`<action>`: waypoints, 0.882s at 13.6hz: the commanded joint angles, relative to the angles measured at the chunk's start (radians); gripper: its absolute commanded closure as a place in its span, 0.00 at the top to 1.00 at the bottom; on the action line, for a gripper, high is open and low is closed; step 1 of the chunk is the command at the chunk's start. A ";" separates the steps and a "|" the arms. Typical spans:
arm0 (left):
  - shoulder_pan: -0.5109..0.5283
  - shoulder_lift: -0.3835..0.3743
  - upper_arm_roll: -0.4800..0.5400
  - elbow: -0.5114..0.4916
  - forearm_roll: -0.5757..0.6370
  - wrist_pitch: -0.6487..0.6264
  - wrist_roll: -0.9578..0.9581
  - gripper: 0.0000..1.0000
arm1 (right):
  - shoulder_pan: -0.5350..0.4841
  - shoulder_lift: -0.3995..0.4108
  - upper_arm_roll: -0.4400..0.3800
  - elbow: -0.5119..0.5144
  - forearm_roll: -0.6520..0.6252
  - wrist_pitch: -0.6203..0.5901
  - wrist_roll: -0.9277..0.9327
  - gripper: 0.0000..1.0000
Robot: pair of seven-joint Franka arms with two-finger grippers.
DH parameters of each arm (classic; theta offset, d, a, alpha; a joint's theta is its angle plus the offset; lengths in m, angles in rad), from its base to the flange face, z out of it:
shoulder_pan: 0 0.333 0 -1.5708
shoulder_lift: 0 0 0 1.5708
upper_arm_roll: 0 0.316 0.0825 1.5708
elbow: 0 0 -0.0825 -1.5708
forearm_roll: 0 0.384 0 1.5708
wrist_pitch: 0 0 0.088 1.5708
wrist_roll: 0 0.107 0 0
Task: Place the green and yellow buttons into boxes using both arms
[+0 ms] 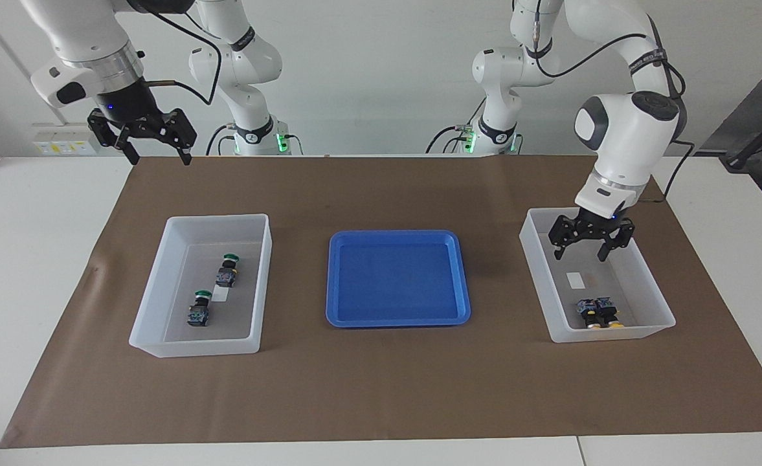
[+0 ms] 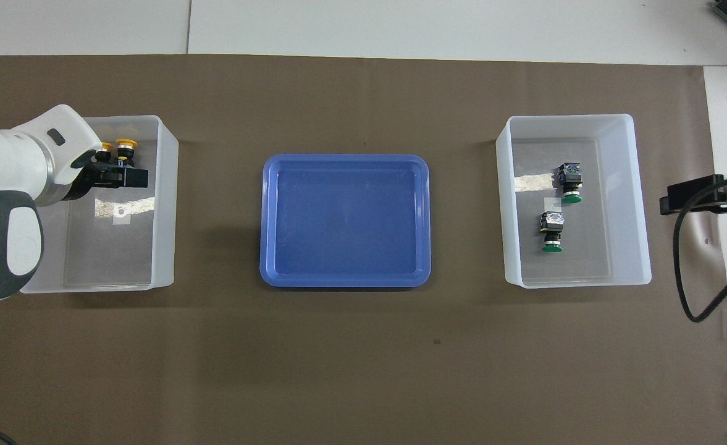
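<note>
Two yellow buttons (image 1: 598, 314) lie side by side in the translucent box (image 1: 614, 333) at the left arm's end, in its corner farthest from the robots; they also show in the overhead view (image 2: 120, 148). My left gripper (image 1: 581, 254) is open and empty, raised over that box (image 2: 164, 204). Two green buttons (image 1: 228, 270) (image 1: 198, 309) lie in the other box (image 1: 193, 346) at the right arm's end, also seen from overhead (image 2: 570, 182) (image 2: 550, 232). My right gripper (image 1: 158, 158) is open and empty, held high over the mat's side edge at the right arm's end.
A shallow blue tray (image 1: 397, 278) sits empty between the two boxes, also in the overhead view (image 2: 344, 219). A brown mat (image 1: 381, 388) covers the table. Each box has a small white label on its floor.
</note>
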 commanded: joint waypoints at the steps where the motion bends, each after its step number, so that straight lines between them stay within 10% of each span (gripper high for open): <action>1: -0.024 -0.097 0.013 -0.014 0.007 -0.115 0.015 1.00 | -0.009 -0.018 -0.003 -0.023 -0.003 -0.010 0.001 1.00; 8: 0.014 0.042 0.024 0.467 0.041 -0.554 0.032 1.00 | -0.009 -0.020 -0.003 -0.025 -0.003 -0.046 0.010 1.00; 12: 0.036 0.005 0.024 0.436 0.035 -0.625 0.025 1.00 | -0.006 -0.026 -0.003 -0.028 -0.014 -0.060 0.007 1.00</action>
